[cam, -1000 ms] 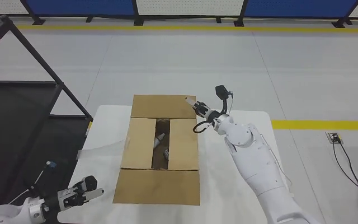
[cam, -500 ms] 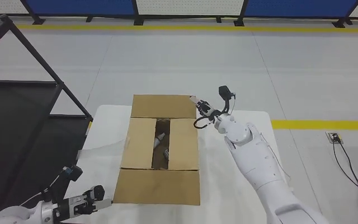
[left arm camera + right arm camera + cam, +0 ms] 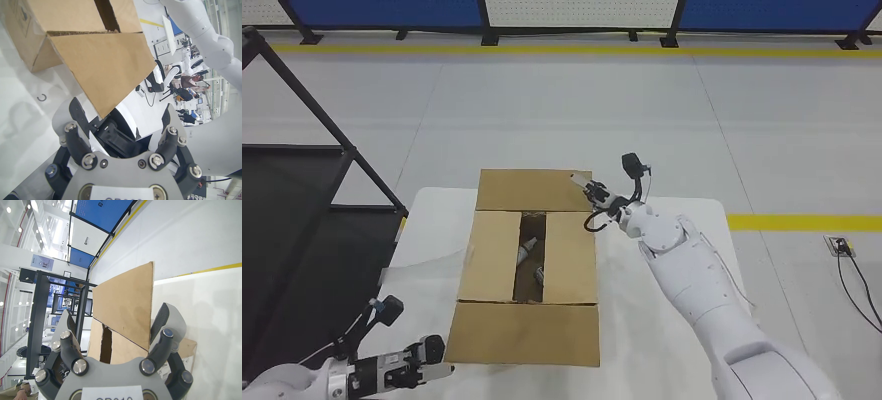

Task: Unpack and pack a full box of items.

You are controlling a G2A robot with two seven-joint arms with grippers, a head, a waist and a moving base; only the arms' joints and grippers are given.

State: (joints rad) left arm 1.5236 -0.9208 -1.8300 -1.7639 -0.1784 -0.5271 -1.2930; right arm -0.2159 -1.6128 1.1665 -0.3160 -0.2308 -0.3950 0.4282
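From my remote station: the cardboard box [image 3: 567,258] stands in the middle of the white table [image 3: 427,250]. Its two side flaps are folded in over the opening with a narrow gap between them, and its far flap [image 3: 534,189] and near flap [image 3: 524,334] are laid outward. Through the gap I can make out a few pale items [image 3: 527,250], too small for me to identify.

My right gripper [image 3: 582,184] sits at the far flap's right corner, fingers spread. In the right wrist view the flap's [image 3: 122,306] cut edge runs between the fingers of the gripper [image 3: 114,309], close against one finger [image 3: 160,317] – whether it touches, I cannot tell.

My left gripper [image 3: 437,372] is low at the table's near edge, just beside the near flap's left corner, fingers also spread and holding nothing. In the left wrist view that flap's [image 3: 102,64] corner points down into the gap of the gripper [image 3: 122,106] – apart from both fingers.
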